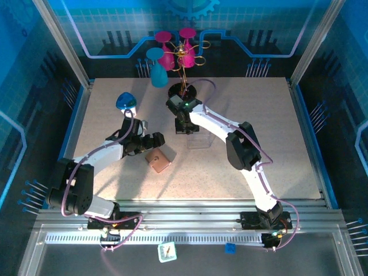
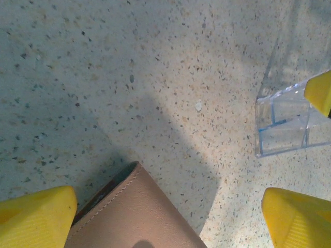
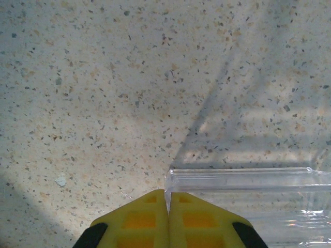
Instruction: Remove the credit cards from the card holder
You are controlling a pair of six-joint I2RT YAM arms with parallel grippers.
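Observation:
The salmon-brown card holder [image 1: 158,161] lies folded shut on the speckled table, left of centre. Its corner [image 2: 134,212] shows between my left gripper's yellow fingers [image 2: 36,219]. The left gripper [image 2: 169,200] hangs open just above it, at the holder's far edge [image 1: 153,142], touching nothing. A dark strip shows along the holder's open edge; the credit cards are hidden. My right gripper [image 3: 166,199] is shut on the thin wall of a clear plastic box [image 3: 248,188], which stands right of the holder [image 1: 198,138].
A wire stand with pink goblets [image 1: 178,46] and a teal goblet [image 1: 158,72] stands at the back centre. A blue domed object [image 1: 126,102] sits at the back left. The clear box [image 2: 287,124] is close to the left gripper's right finger.

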